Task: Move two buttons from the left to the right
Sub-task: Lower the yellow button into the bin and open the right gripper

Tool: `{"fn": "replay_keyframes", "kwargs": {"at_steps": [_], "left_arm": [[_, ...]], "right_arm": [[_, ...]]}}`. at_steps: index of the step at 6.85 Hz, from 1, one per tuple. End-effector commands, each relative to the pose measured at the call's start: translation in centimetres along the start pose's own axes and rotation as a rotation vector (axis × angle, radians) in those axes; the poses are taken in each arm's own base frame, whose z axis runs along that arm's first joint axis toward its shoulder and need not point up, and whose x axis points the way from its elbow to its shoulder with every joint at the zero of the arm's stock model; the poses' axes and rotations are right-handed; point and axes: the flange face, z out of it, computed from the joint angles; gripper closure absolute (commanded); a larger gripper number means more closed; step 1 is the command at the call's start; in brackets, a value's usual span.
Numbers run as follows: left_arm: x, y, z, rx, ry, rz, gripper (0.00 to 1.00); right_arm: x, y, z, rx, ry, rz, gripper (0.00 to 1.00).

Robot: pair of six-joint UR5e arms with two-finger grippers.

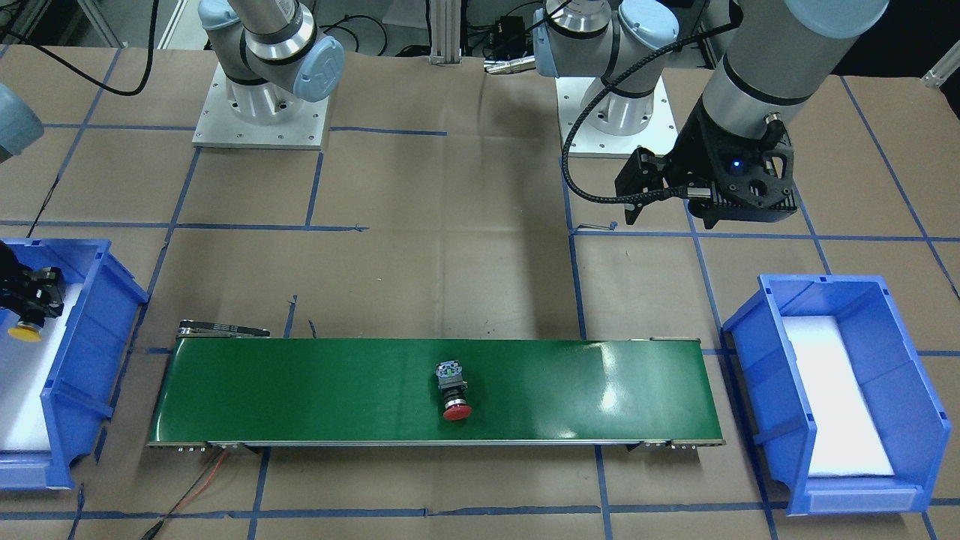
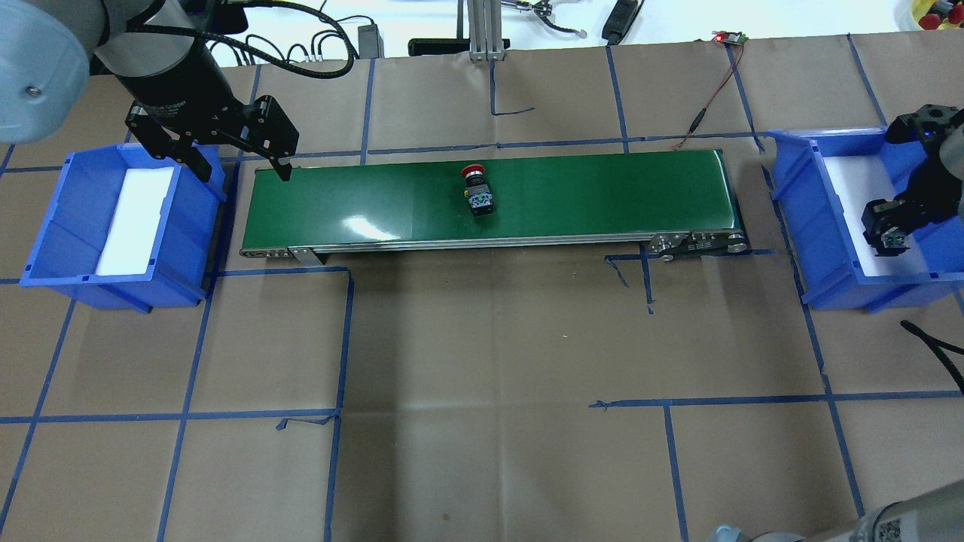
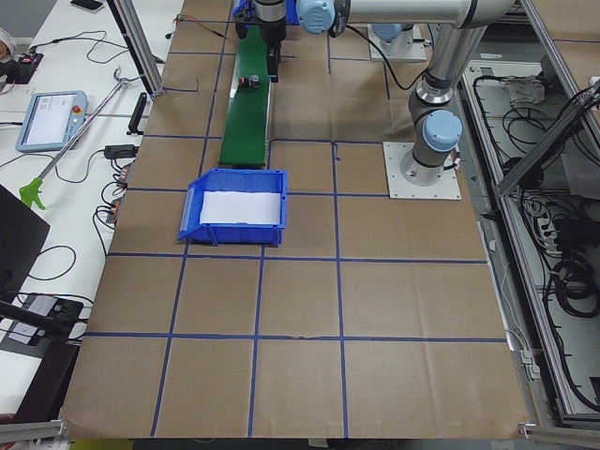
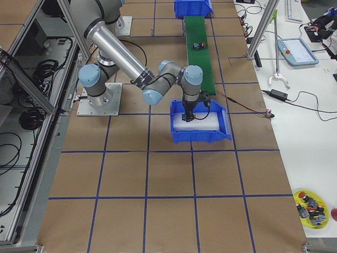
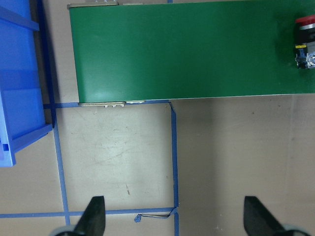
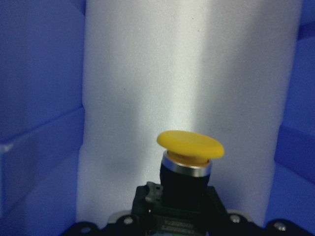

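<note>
The red-capped button (image 1: 454, 391) lies on its side near the middle of the green conveyor belt (image 1: 300, 390). It also shows in the overhead view (image 2: 477, 190) and at the right edge of the left wrist view (image 5: 306, 42). My left gripper (image 2: 241, 165) hovers over the table by the belt's left end, open and empty, with its fingertips (image 5: 94, 215) wide apart. My right gripper (image 2: 892, 229) is inside the right blue bin (image 2: 828, 290), shut on the yellow-capped button (image 6: 190, 145), cap pointing away over the white foam.
The left blue bin (image 2: 45, 241) holds only a white foam pad. Red and black wires (image 2: 715, 90) run from the belt's right end. A yellow dish of spare buttons (image 4: 311, 206) sits far off at the table's corner.
</note>
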Motion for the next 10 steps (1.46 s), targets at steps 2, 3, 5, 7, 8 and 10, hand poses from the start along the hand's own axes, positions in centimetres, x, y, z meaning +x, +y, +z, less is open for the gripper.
{"fn": "replay_keyframes", "kwargs": {"at_steps": [2, 3, 5, 7, 8, 10], "left_arm": [[0.0, 0.1, -0.2, 0.009, 0.000, 0.004, 0.00], [0.0, -0.1, -0.1, 0.008, -0.002, 0.003, 0.00], [0.0, -0.3, 0.1, 0.004, 0.000, 0.000, 0.00], [0.0, -0.3, 0.1, 0.004, -0.001, 0.006, 0.00], [-0.1, -0.3, 0.1, 0.004, -0.001, 0.006, 0.00], [-0.1, 0.0, -0.1, 0.009, 0.000, 0.008, 0.00]], "right_arm": [[-0.1, 0.1, 2.9, -0.029, -0.018, -0.006, 0.89], [-0.1, 0.1, 2.9, -0.030, -0.019, -0.006, 0.31], [-0.1, 0.2, 2.4, -0.035, -0.016, -0.026, 0.01], [0.1, 0.2, -1.1, -0.018, 0.011, -0.036, 0.01], [0.4, -0.1, -5.0, 0.027, 0.050, -0.028, 0.01], [-0.2, -0.8, -12.5, 0.066, 0.063, 0.068, 0.00]]}}
